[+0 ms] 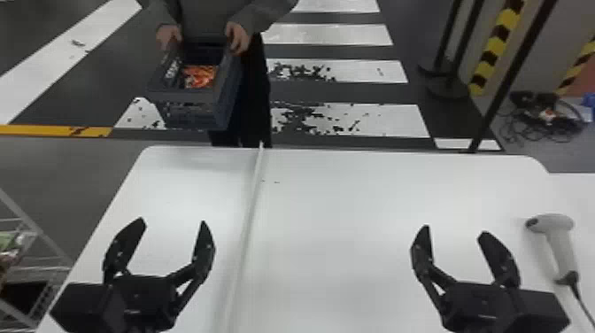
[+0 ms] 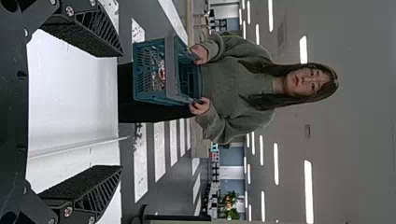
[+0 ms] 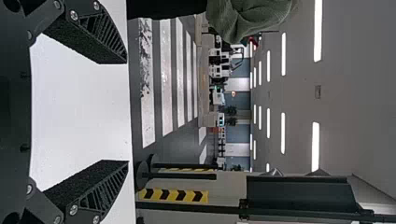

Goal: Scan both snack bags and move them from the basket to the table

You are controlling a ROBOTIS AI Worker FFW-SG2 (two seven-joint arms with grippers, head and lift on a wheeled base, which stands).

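A person beyond the table's far edge holds the dark blue basket (image 1: 190, 95) with both hands; it is the blue-green crate (image 2: 149, 95) in the left wrist view. Orange-red snack packaging (image 1: 200, 76) lies inside, and I cannot tell how many bags it is. My left gripper (image 1: 173, 221) stands open over the white table's (image 1: 336, 199) left part, its fingers (image 2: 84, 37) wide apart around nothing. Over the right part my right gripper (image 1: 453, 229) is open too, its fingers (image 3: 88, 37) spread. The white handheld scanner (image 1: 558, 248) lies right of it.
A thin pale strip (image 1: 250, 212) runs front to back across the table, between the grippers. The scanner's black cable (image 1: 583, 303) trails toward the near right. A wire rack (image 1: 40, 265) stands left of the table. Posts (image 1: 496, 97) rise behind the far right edge.
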